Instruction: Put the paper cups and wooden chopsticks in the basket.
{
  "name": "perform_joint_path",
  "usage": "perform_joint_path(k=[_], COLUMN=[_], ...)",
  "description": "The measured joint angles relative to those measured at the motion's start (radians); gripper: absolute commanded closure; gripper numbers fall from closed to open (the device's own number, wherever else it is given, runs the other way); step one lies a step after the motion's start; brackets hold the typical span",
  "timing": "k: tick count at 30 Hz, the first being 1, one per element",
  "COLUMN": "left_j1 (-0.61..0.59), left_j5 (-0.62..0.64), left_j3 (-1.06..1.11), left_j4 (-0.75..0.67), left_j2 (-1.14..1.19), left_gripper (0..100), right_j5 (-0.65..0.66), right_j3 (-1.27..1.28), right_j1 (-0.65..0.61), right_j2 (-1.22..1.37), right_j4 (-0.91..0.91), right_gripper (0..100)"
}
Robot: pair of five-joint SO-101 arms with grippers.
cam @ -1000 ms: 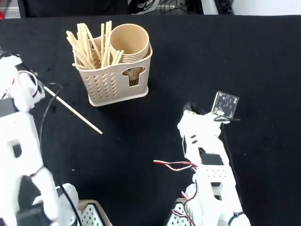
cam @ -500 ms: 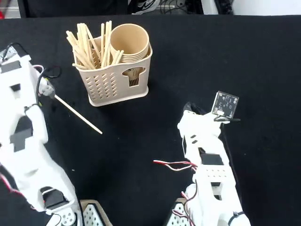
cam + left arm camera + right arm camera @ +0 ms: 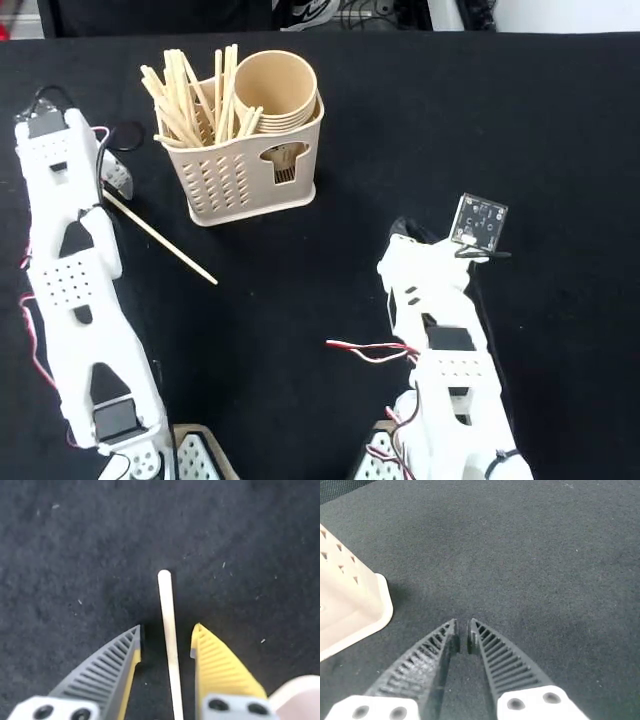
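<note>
Left gripper (image 3: 167, 632) stands open, fingers on either side of the loose chopstick (image 3: 166, 611) with a gap on each side. From above, its arm (image 3: 70, 260) hides that end; the rest runs toward four o'clock. Basket (image 3: 245, 180), at the left gripper's two o'clock, holds the paper cups (image 3: 275, 85) and other chopsticks (image 3: 195, 95). Right gripper (image 3: 462, 632), almost closed and empty, sits at the basket's four o'clock.
</note>
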Motion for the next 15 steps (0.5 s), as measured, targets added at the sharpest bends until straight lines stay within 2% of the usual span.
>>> perform_joint_path(k=[2,6,10,15], left_j1=[-0.003,-0.003,-0.005,-0.018], left_j5=[0.0,-0.025,-0.069,-0.081], left_j3=[-0.118,-0.328,-0.486,-0.517], left_j4=[0.044,0.129,0.166,0.17], left_j2=[0.069,0.192,0.255,0.262], left_gripper=[85,98,97,97], right_j5=[0.0,0.0,0.0,0.0], right_j3=[0.0,0.0,0.0,0.0], right_j1=[0.0,0.0,0.0,0.0], right_j2=[0.0,0.0,0.0,0.0], right_j4=[0.0,0.0,0.0,0.0], right_gripper=[94.6,94.6,94.6,94.6])
